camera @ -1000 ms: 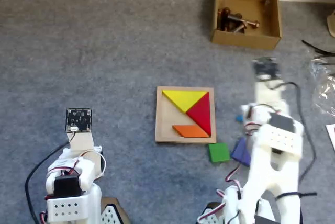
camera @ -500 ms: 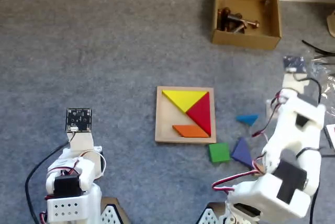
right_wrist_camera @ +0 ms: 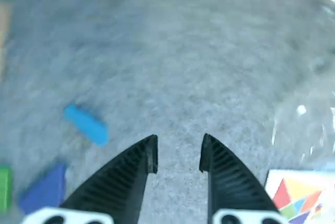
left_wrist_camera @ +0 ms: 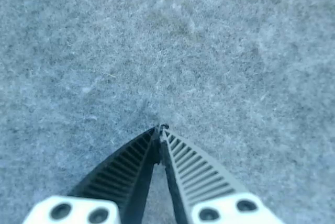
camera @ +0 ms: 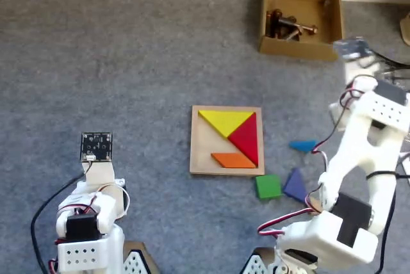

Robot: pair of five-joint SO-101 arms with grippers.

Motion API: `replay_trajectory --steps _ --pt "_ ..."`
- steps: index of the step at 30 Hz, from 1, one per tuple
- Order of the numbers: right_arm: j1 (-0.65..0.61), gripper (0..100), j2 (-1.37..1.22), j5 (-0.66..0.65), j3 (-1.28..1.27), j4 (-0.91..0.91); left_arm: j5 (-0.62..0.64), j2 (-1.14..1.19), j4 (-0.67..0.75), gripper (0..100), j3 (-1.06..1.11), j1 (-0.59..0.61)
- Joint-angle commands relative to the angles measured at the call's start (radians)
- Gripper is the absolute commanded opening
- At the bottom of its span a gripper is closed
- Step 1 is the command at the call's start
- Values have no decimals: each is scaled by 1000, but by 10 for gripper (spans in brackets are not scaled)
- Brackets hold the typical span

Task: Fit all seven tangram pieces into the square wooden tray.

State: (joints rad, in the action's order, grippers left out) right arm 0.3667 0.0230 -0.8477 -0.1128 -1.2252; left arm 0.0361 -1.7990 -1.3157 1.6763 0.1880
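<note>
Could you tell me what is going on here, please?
The tangram is partway done. A yellow triangle, red triangle and orange piece sit in the tray; a green square, purple triangle and blue triangle lie on the carpet beside it. The robot's right gripper hangs open and empty; its left gripper is shut.

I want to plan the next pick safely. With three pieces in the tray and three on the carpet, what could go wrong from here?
1. The green square and the purple triangle lie close together near the tray corner; gripping one may push the other.
2. The open right gripper is near the clear plastic, which could snag.
3. The blue piece stands on its edge and may slip.
</note>
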Motion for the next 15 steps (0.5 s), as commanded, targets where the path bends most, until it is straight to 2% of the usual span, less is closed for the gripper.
replay_trajectory --steps 1,4,7,11,15 --pt "-56 139 10 -308 73 -142 2 7 -8 5 21 8" --pt "-65 139 18 -537 76 -213 2 7 -8 5 21 8" --pt "-65 139 18 -704 79 -239 2 7 -8 5 21 8" --pt "-65 139 18 -872 82 -231 2 7 -8 5 21 8" --pt "-79 139 15 -939 82 -196 2 7 -8 5 21 8"
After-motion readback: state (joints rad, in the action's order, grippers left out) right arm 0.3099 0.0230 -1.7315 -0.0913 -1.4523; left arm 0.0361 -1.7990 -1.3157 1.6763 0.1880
